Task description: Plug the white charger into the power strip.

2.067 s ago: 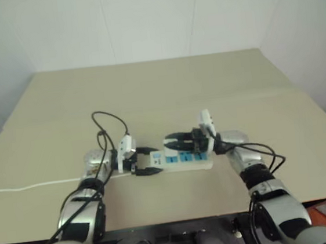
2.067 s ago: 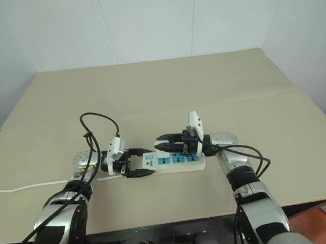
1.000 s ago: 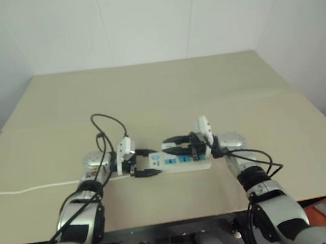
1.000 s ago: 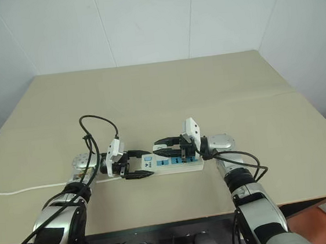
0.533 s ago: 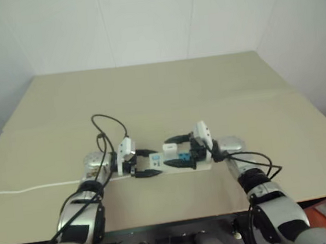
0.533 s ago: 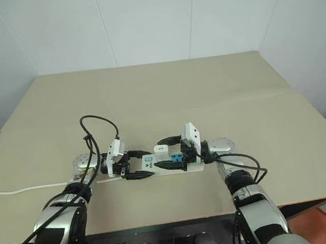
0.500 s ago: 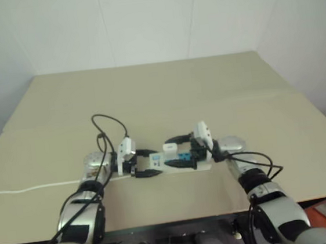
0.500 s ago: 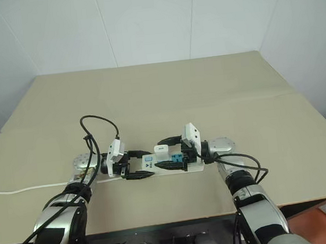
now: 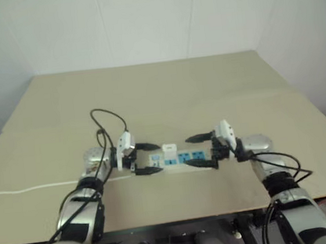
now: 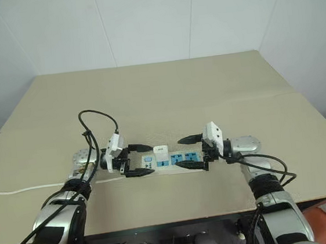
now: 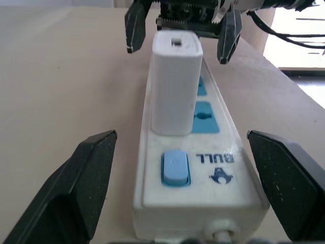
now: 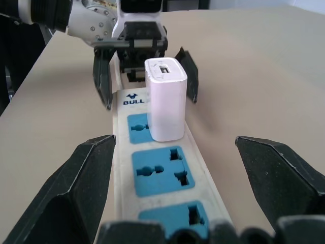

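The long flat white plastic power strip [image 10: 166, 160] with three blue socket faces lay across the beige tabletop [image 10: 166, 92], near the table's 6 o'clock edge. The small white rounded plastic charger block [image 10: 161, 152] stood upright in the socket nearest the strip's blue switch [image 11: 174, 167], its prongs hidden in the blue face; the other two blue sockets [image 12: 158, 172] lay bare toward 3 o'clock of it.

The left gripper [image 10: 140, 159] sat at the strip's 9 o'clock end, its two black fingers [image 11: 81, 188] spread wide to either side of that end, clear of the plastic and holding nothing. The right gripper [image 10: 191, 150] faced it from the 3 o'clock end, its black fingers [image 12: 81, 193] likewise parted wide, straddling the strip's end without visible contact.

A thin white cord [image 10: 24, 189] ran from the strip's 9 o'clock end toward the table's 9 o'clock edge. A black cable [image 10: 96, 120] looped above the left wrist.
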Controlling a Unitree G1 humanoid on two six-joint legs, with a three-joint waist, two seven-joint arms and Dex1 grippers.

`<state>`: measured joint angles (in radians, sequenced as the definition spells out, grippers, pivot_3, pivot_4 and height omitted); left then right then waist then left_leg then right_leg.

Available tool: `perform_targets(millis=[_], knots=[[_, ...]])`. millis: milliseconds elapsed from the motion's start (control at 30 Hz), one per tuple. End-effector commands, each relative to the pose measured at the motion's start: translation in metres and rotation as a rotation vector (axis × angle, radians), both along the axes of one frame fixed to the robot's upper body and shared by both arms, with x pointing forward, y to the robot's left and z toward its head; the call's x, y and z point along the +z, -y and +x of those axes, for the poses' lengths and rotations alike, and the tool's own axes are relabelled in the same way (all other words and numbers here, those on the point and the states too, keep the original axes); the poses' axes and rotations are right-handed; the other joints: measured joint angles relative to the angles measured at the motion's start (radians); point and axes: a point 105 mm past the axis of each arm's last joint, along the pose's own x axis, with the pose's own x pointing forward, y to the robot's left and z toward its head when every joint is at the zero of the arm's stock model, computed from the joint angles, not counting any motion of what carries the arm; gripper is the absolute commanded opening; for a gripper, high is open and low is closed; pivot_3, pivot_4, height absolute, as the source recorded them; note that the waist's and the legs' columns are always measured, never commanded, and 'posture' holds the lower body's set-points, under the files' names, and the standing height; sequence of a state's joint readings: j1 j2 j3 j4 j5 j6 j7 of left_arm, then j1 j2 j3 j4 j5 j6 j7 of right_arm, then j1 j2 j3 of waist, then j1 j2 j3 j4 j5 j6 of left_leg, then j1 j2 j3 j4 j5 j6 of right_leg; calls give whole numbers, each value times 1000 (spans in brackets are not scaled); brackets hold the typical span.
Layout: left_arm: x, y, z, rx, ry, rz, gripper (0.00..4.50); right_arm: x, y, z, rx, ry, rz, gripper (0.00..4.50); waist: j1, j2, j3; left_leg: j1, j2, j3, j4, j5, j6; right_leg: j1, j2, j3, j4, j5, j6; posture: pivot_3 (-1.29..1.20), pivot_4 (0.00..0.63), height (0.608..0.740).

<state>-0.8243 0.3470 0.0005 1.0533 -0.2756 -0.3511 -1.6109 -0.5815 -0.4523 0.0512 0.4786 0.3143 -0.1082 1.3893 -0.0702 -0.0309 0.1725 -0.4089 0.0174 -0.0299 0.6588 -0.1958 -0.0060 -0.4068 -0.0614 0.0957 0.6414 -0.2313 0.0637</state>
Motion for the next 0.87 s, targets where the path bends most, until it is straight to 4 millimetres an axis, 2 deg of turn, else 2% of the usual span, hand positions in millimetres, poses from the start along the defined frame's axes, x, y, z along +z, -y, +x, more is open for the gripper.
perform_targets(millis=[33,133,233,300,367,500,867], knots=[[32,-25,-4,11,21,-48,4464,46,24,-7,-31,118,61,4500,-4,0,2,0,0,0,0,0,0,-1,0,0,0,0,0,0,150,740],[49,-56,-18,24,29,14,4464,66,55,-20,-56,198,-38,4500,-1,1,4,-1,1,0,-1,0,0,-2,0,0,1,0,0,0,150,740],[54,-91,-33,76,38,117,4464,65,94,-29,-108,250,-350,4500,2,3,5,-2,1,1,-1,-1,-1,-3,0,0,0,-1,0,0,150,740],[54,-113,-43,115,16,170,4464,73,116,-35,-135,218,-418,4500,3,4,6,-1,1,2,-1,-1,-1,-3,-1,0,-1,-2,0,0,150,740],[54,-127,-48,148,4,194,4464,78,129,-39,-146,212,-453,4500,4,4,6,1,1,3,-2,-1,-1,-2,-1,0,-1,-4,-2,0,150,740],[53,-133,-53,165,-15,188,4464,77,139,-42,-154,206,-498,4500,8,4,6,2,2,4,-2,-1,-1,-1,0,0,0,-6,-4,0,150,740],[47,-122,-49,155,32,148,4464,74,135,-46,-157,182,-486,4500,19,4,7,-2,2,4,-2,-1,-1,-6,0,1,1,-6,-3,0,150,740]])
